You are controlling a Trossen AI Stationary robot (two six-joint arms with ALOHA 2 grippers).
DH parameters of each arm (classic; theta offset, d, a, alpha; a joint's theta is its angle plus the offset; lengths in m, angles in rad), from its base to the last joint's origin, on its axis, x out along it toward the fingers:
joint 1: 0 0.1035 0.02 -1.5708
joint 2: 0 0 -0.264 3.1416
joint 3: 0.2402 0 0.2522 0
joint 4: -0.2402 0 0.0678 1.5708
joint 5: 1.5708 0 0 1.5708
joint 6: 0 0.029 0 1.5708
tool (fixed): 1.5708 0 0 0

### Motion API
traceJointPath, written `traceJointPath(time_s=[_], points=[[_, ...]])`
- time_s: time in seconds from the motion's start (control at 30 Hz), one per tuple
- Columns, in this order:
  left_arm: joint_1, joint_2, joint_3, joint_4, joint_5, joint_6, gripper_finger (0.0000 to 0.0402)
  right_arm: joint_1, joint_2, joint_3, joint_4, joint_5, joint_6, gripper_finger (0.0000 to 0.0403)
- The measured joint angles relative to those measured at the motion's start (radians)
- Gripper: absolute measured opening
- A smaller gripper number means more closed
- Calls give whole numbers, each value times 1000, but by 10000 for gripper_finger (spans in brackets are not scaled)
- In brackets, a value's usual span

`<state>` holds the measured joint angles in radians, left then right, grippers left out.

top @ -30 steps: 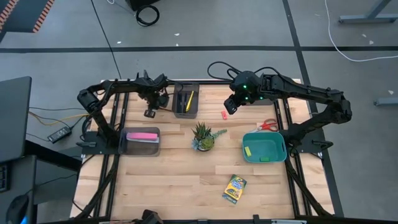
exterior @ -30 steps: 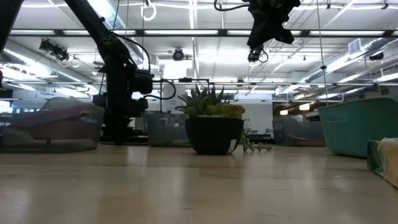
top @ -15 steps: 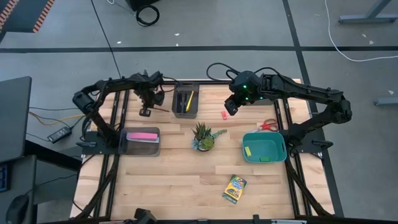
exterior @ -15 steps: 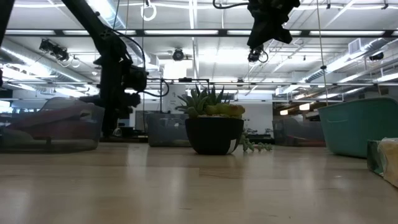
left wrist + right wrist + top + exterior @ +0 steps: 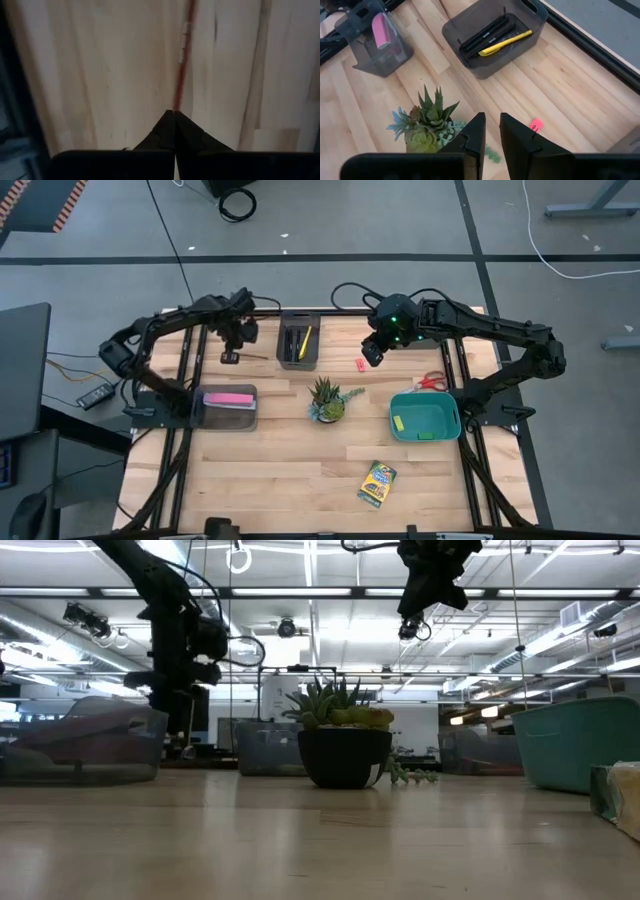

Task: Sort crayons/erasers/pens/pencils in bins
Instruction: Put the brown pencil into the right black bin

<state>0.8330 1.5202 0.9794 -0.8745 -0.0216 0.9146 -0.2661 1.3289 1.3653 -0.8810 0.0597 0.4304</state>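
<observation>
Left gripper (image 5: 231, 358) at the far left part of the table (image 5: 290, 470), just left of the dark pen bin (image 5: 298, 341). Fingers pressed together, clamped on the end of a thin red pencil (image 5: 181, 75); in the left wrist view the pencil runs straight out from the closed tips over bare wood. From above, the pencil shows as a thin line between gripper and pen bin.

Right gripper (image 5: 368, 352) hangs above the table on the other side of the pen bin, raised well off the surface. Fingers a little apart, nothing between them. Below it, right of the pen bin, a small pink eraser (image 5: 360, 364) lies on the wood.

Pen bin holds black pens (image 5: 485, 35) and one yellow pen (image 5: 505, 43), lying side by side.

Potted plant (image 5: 327, 399) stands near the pen bin, toward the table's middle. Grey bin (image 5: 229, 408) with a long pink bar (image 5: 228, 398) sits left of the pen bin and nearer the front. Teal bin (image 5: 425, 417) sits right of the plant, a yellow eraser (image 5: 398, 421) and a green eraser (image 5: 424, 436) inside. Red-handled scissors (image 5: 431, 381) lie just behind the teal bin. Crayon box (image 5: 377, 483) lies flat at the front, well apart from the pen bin.
</observation>
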Motion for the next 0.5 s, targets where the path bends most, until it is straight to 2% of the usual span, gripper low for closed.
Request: traceJointPath(time_s=[0.23, 0.5], points=[[0, -71, 2, -47, 15, -47, 1, 0, 0, 0, 1, 26, -46, 65], [0, 34, 2, -44, 18, -9, 20, 0, 0, 0, 53, 31, -35, 65]])
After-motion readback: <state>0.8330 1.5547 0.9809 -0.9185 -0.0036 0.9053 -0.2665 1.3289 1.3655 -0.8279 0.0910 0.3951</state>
